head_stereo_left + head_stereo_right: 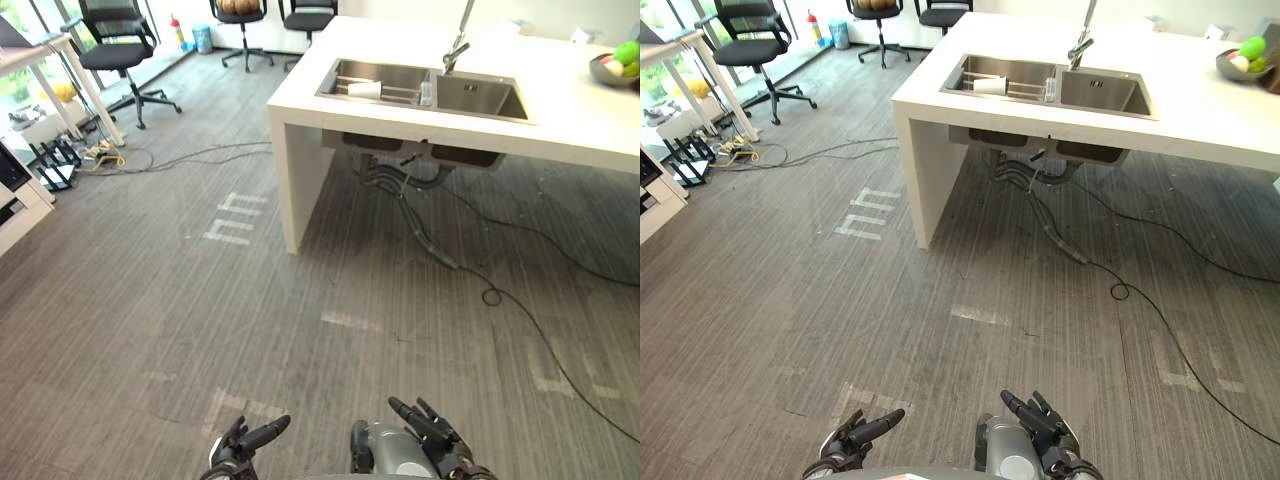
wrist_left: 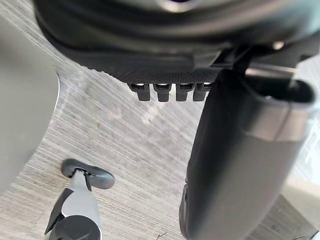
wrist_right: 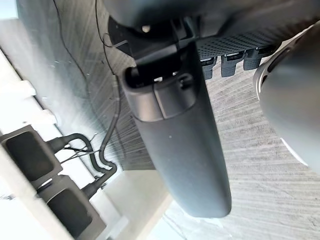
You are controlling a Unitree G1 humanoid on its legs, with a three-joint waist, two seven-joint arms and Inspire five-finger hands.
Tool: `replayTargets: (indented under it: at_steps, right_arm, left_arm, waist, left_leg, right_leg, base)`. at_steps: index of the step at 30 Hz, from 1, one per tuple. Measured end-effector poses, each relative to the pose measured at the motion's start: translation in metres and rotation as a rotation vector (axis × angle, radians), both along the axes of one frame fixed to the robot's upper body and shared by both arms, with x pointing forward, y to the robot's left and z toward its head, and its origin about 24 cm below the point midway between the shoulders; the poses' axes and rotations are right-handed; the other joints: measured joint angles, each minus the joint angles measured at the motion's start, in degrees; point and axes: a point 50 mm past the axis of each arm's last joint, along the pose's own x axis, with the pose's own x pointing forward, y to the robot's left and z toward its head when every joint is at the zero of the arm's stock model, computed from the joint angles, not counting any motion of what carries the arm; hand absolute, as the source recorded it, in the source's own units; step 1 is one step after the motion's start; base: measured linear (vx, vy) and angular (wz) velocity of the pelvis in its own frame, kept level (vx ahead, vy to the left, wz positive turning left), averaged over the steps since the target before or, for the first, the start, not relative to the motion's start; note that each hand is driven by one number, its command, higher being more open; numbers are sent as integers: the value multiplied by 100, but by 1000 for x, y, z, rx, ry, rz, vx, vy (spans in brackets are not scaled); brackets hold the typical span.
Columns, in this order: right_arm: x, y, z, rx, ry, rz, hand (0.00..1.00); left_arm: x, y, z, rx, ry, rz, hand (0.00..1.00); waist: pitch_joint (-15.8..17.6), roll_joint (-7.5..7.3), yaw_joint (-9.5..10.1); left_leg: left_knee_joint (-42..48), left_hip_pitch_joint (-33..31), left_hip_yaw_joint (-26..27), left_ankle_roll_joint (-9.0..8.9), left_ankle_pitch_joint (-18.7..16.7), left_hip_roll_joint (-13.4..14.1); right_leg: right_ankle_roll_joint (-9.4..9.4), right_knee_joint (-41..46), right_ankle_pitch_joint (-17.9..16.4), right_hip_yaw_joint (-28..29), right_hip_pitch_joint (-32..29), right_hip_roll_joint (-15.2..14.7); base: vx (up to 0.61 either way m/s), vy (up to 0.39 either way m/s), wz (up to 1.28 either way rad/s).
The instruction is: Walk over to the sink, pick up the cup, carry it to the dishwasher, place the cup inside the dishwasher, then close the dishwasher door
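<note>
1. The job is at its very first step: the walk to the sink [image 1: 485, 95]. Nothing has been picked up yet.
2. The left hand [image 1: 248, 440] is low down over the floor [image 1: 200, 300]. Its fingers are straight and loose, and it holds nothing.
3. The right hand [image 1: 432, 428] is just beside it. Its fingers are straight and loose too, and it also holds nothing.
4. The cup [image 1: 365, 89] is white. It lies on its side in the sink's left tub, far ahead of both hands and about between them.
5. The sink sits in a white bench [image 1: 560, 120]. A tap [image 1: 458, 40] stands behind the sink, to the right of the cup.
6. I think the next move is to walk straight ahead until the front edge of the bench is close to the hands.
7. A grey hose [image 1: 432, 250] lies on the floor ahead of the right hand, under the bench. The feet should stay away from it.
8. Once there, one hand must reach over the sink's rim and down into the tub. The cup is tipped over, so the hand should close around its side.
9. Carrying the cup, putting it in the dishwasher and shutting the door all come later.
</note>
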Motion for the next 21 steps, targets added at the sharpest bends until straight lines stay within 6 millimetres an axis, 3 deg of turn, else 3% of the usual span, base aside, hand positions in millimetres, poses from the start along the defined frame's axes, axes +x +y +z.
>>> replayTargets:
  at_steps: [1,2,3,4,5,7,8,11,12,13,14,15,16,18,19,20,21]
  right_arm:
    - [-1,-1,-1,1,10,-4,100]
    - [-3,-3,-2,1,31,4,100]
    - [-5,-3,-3,-8,50,27,100]
    - [-7,-4,-3,-21,61,51,100]
    - [-7,-6,-4,-32,78,81,100]
    - [-11,-4,-6,-27,111,111,100]
    - [-11,-4,-6,-30,118,122,100]
    - [-7,-5,-6,-41,122,160,100]
    - [-3,-5,-5,-40,111,164,100]
    - [1,-5,-4,-42,103,167,100]
    - [3,-6,-3,-46,97,172,100]
    - [6,-5,-3,-48,93,184,100]
    - [13,2,-3,-43,80,216,100]
    - [17,8,-2,-45,73,261,100]
    - [20,8,-1,-50,62,266,100]
    - [20,8,-1,-50,60,266,100]
    - [20,8,0,-53,49,268,100]
  left_arm:
    - [-1,1,0,5,4,-4,100]
    - [-3,1,0,13,7,-11,100]
    - [-4,0,-1,16,7,-5,100]
    - [-4,0,0,29,0,-4,100]
    - [0,3,2,60,-25,-14,100]
    - [11,8,9,150,-72,-104,100]
    - [16,8,11,168,-88,-133,100]
    - [34,2,20,231,-156,-211,100]
    - [42,0,24,273,-173,-247,100]
    - [46,-5,27,327,-185,-275,100]
    - [48,-8,29,363,-194,-296,100]
    - [50,-9,31,419,-205,-325,100]
    - [55,-9,37,494,-230,-355,100]
    - [71,-14,52,621,-329,-450,100]
    - [91,-25,75,708,-481,-546,100]
    - [95,-30,80,715,-514,-563,100]
    - [111,-43,100,768,-648,-632,100]
  waist:
    - [-24,39,-18]
    - [-49,97,-36]
    - [-83,153,-22]
    - [-85,183,-14]
    - [-38,255,-1]
    - [95,111,13]
    - [121,96,24]
    - [257,29,128]
    - [288,-21,165]
    - [291,3,193]
    - [282,84,241]
    - [293,108,326]
    - [343,86,359]
    - [336,-10,302]
    - [330,-22,265]
    - [323,-39,254]
    - [283,-78,221]
  left_leg:
    - [449,-175,-80,-101,86,44]
    - [1426,-566,-153,-362,500,108]
    - [2369,-982,-115,-503,1155,218]
    - [3242,-1365,49,-486,1291,397]
    - [4222,-1767,314,-284,1150,610]
    - [4785,-2410,605,-9,927,617]
    - [4694,-2604,682,47,869,582]
    - [2881,-3104,1529,136,532,344]
    - [1394,-3160,1787,137,661,31]
    - [-290,-3139,1685,63,1186,-313]
    - [-1225,-3153,1408,-82,1510,-410]
    - [-1179,-3257,1184,-217,1895,-404]
    - [-944,-3280,1000,-41,2292,-497]
    - [-980,-3211,1012,269,2433,-664]
    - [-965,-3098,1135,480,2377,-810]
    - [-970,-3058,1142,531,2343,-856]
    - [-1063,-2831,1155,674,2248,-1061]
  right_leg:
    - [-38,-55,-54,-15,93,73]
    - [-112,-209,-135,-1,316,210]
    - [-190,-443,-192,52,611,347]
    - [-271,-668,-237,92,866,476]
    - [-382,-948,-234,192,1307,598]
    - [-402,-1419,-229,296,2073,590]
    - [-399,-1533,-222,311,2260,565]
    - [-365,-2033,-225,546,2899,327]
    - [-275,-2155,-270,596,3044,148]
    - [-226,-2287,-300,730,3153,43]
    - [-216,-2430,-311,902,3237,67]
    - [-183,-2528,-394,1119,3341,81]
    - [-142,-2510,-447,1357,3425,38]
    - [-79,-2093,-482,1485,3247,-174]
    - [176,-1292,-593,1474,2956,-354]
    - [231,-1145,-606,1458,2917,-391]
    - [435,-520,-558,1371,2769,-547]
  base:
    - [438,-248,-13]
    - [536,-266,-18]
    - [451,-185,-22]
    - [542,-144,-26]
    - [439,-84,-21]
    - [427,-68,-16]
    - [426,-42,-23]
    - [434,48,-37]
    - [434,121,-45]
    - [442,142,-57]
    - [446,207,-77]
    - [441,263,-95]
    - [514,340,-81]
    - [461,319,-37]
    - [333,229,-11]
    - [490,309,7]
    - [325,181,24]
